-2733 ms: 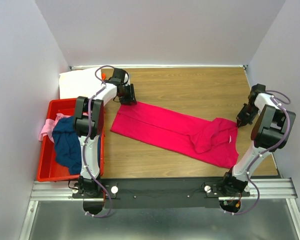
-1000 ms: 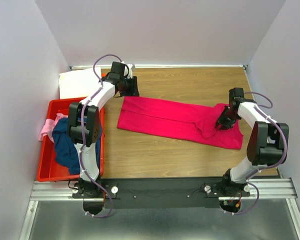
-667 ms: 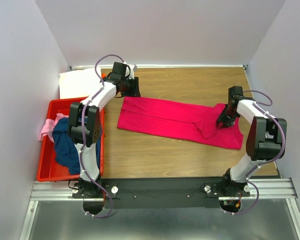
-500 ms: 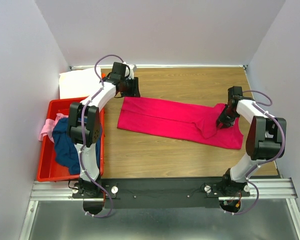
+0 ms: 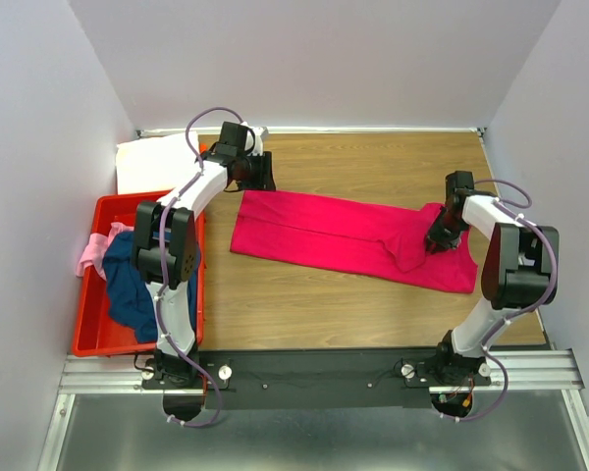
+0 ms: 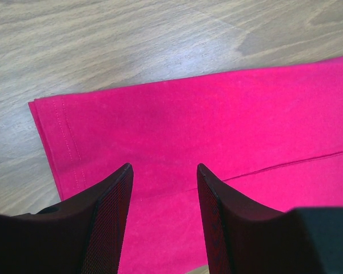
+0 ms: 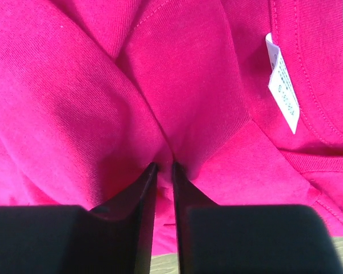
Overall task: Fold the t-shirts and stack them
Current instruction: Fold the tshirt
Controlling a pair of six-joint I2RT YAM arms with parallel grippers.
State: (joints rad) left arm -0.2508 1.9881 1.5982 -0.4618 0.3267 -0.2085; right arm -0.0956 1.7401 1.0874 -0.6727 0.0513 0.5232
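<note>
Magenta shirt [image 5: 344, 240], right of the bin [image 5: 90, 339], lies half-folded: right gripper [image 7: 163, 168] pinching its cloth, left gripper [image 6: 163, 177] spread over the hem [image 6: 54, 137]; navy shirt [image 5: 128, 283] waits in the bin.

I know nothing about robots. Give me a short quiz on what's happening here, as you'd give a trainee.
1. True or false: the left claw grips the magenta t-shirt.
2. Where is the navy t-shirt? A on the table; B in the red bin; C on the wall.
3. Which claw pinches a fold near the collar label?
Key: 1 false, it stands open; 2 B; 3 the right claw.
</note>
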